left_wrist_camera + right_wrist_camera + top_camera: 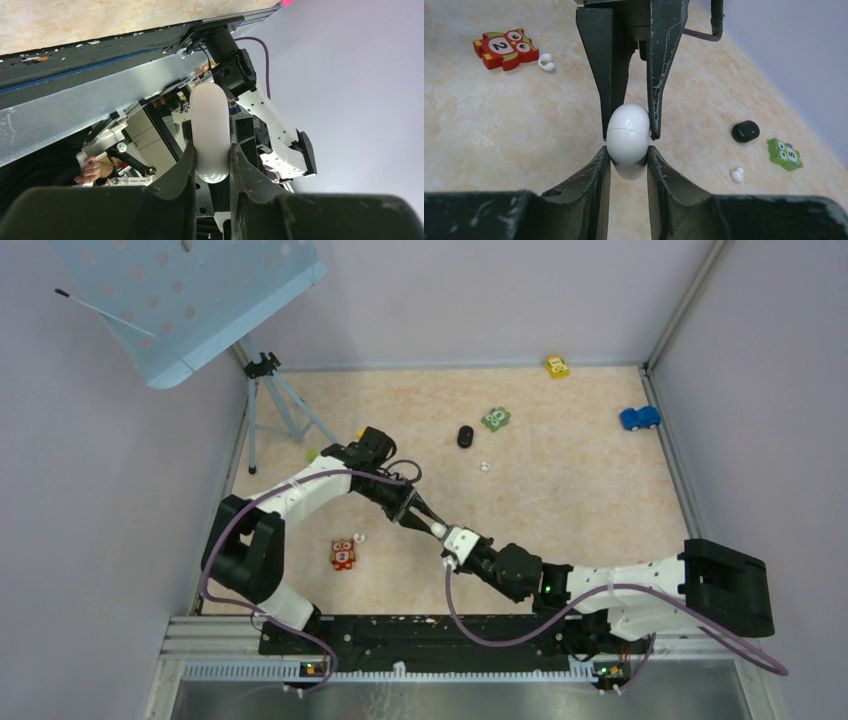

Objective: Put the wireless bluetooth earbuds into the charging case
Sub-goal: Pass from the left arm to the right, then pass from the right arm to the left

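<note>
A white, closed charging case (437,530) hangs above the table between both arms. My left gripper (426,521) is shut on its far end, and in the left wrist view the case (210,135) sits pinched between the black fingers (186,165). My right gripper (628,156) has its fingers pressed on both sides of the near end of the case (626,135). The left arm's fingers (606,75) clamp the case from both sides in that view. One white earbud (546,62) lies by the red owl toy. Another white earbud (737,175) lies on the table near a black case (745,131).
A red owl toy (343,554) lies at near left and a green owl toy (495,419) at the back. A yellow toy car (557,366) and a blue toy car (640,418) sit by the far and right walls. A tripod (270,400) stands at far left.
</note>
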Robot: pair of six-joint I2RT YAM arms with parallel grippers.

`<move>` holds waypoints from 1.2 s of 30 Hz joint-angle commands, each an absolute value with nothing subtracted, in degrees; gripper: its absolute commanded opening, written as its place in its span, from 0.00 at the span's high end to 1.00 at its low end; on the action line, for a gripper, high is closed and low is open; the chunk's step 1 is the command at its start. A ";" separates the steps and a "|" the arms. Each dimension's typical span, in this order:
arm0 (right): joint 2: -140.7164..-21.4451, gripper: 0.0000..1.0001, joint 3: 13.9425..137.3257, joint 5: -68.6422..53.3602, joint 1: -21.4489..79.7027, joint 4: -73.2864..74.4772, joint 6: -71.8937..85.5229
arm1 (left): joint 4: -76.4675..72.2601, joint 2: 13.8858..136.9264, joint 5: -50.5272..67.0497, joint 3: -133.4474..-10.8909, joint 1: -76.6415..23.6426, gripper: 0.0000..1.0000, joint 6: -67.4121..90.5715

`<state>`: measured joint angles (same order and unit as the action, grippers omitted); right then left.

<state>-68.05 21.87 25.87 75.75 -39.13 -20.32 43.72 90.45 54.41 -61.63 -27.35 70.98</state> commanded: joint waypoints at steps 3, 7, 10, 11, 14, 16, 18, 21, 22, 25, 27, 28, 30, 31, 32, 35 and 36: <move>-67.41 0.89 24.94 25.40 76.29 -40.91 -17.56 | 42.14 87.95 56.69 -60.90 -27.51 1.00 70.66; -67.49 0.92 26.13 24.57 76.28 -39.01 -15.14 | 40.83 88.54 58.36 -60.09 -27.52 1.00 70.41; -68.06 0.99 26.82 24.57 76.25 -38.04 -13.53 | 39.71 89.00 59.32 -59.62 -27.51 1.00 69.74; -68.25 1.00 26.90 25.05 76.24 -37.90 -12.85 | 39.58 89.15 59.40 -59.56 -27.55 1.00 69.52; -68.06 1.00 26.78 26.08 76.29 -37.56 -11.20 | 38.63 90.09 60.53 -59.41 -27.57 0.99 67.76; -67.68 1.00 26.30 26.23 76.37 -37.29 -10.47 | 39.33 91.30 61.23 -59.87 -27.56 0.95 65.75; -67.28 1.00 25.80 26.65 76.38 -37.06 -9.85 | 41.42 92.66 61.34 -60.78 -27.59 0.92 63.03; -66.62 1.00 25.41 27.84 76.38 -36.92 -9.08 | 45.30 94.48 60.26 -62.74 -27.56 0.86 59.01; -66.48 1.00 25.45 28.12 76.37 -37.04 -9.10 | 45.92 94.75 60.13 -63.24 -27.54 0.84 58.23; -66.68 1.00 25.98 28.58 76.33 -36.67 -9.31 | 45.64 94.61 59.75 -64.07 -27.53 0.60 57.75; -67.17 1.00 26.12 28.41 76.37 -36.42 -9.12 | 44.81 94.21 59.56 -64.56 -27.56 0.43 57.95; -67.28 1.00 26.18 28.24 76.33 -36.21 -8.80 | 44.25 93.95 59.76 -64.74 -27.58 0.36 58.20; -67.50 1.00 26.06 27.96 76.38 -35.81 -8.19 | 43.93 93.64 59.61 -65.17 -27.59 0.20 58.27; -67.57 1.00 26.08 28.02 76.38 -35.60 -7.91 | 43.91 93.44 59.47 -65.35 -27.55 0.11 58.27; -67.59 1.00 25.96 28.14 76.33 -35.38 -7.57 | 43.63 93.39 59.53 -65.32 -27.57 0.08 58.34; -67.06 1.00 25.42 29.41 76.37 -34.80 -6.22 | 42.17 92.98 59.74 -65.53 -27.53 0.01 58.72; -66.69 1.00 25.07 30.01 76.38 -34.65 -5.59 | 39.80 92.54 60.21 -65.49 -27.53 0.01 59.38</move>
<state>-68.03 23.70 27.57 76.03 -33.01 -8.67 43.90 95.11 58.74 -63.64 -27.49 59.37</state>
